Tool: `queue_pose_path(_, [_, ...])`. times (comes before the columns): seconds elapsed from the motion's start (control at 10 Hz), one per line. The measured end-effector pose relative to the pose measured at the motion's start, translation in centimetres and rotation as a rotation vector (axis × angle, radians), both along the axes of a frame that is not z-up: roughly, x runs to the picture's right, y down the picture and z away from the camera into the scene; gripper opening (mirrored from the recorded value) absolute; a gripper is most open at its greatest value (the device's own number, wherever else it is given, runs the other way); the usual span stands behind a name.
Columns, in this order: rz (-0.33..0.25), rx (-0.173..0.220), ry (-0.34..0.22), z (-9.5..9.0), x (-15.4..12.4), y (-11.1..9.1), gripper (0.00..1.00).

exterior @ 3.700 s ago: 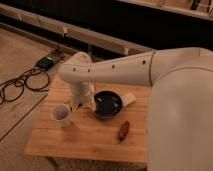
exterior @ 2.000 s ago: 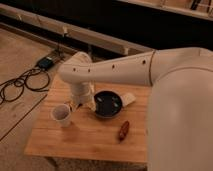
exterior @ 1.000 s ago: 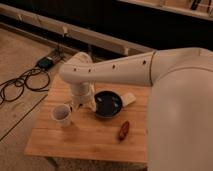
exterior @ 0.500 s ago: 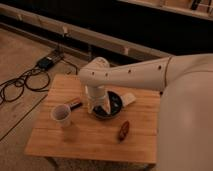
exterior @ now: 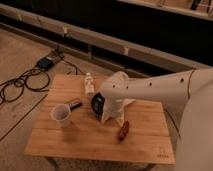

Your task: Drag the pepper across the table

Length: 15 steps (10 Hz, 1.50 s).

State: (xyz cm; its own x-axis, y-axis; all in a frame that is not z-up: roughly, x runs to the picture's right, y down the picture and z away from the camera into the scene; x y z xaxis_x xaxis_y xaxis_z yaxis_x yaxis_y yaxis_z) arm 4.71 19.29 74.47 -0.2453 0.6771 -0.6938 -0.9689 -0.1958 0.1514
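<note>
On the floor at far L, dark cables (exterior: 17, 86) loop beside a small dark box (exterior: 47, 62), both off the surface (exterior: 90, 145), a light wood slatted top. On its L part a white cup (exterior: 61, 115) stands upright, open end up. Just R of the cup & a bit further back lies a small dark flat bar (exterior: 75, 104), near the cup but apart from it. Behind that, nr the back edge, is a small pale bottle (exterior: 89, 83). Centre: a dark bowl (exterior: 97, 103), R side hidden by the white arm (exterior: 150, 90), which comes in from the R & bends down over the middle. The hand (exterior: 112, 115) is at the arm's end, pointing down, low over the surface just R of the bowl. Whether it's wide or narrow: can't tell. The pepper (exterior: 123, 130), reddish-brown & tapered, lies flat on the surface just R of & in front of the hand, v. near it. Touching or not: can't tell.
</note>
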Motion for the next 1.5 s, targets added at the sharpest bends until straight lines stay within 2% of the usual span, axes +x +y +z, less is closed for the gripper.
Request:
queue_pose_path(0.3, [0.061,-0.026,0.008,0.9,2.1,3.8,0.65])
queue_pose_path(0.6, [0.095,-0.029,0.013,2.0,3.7,5.8,0.65])
queue_pose_path(1.3, [0.064,-0.043,0.002,5.0,4.5,6.4,0.65])
queue_pose_path(1.4, [0.064,-0.046,0.002,5.1,4.5,6.5,0.63])
queue_pose_path(1.5, [0.066,-0.049,0.003,5.2,4.5,6.6,0.55])
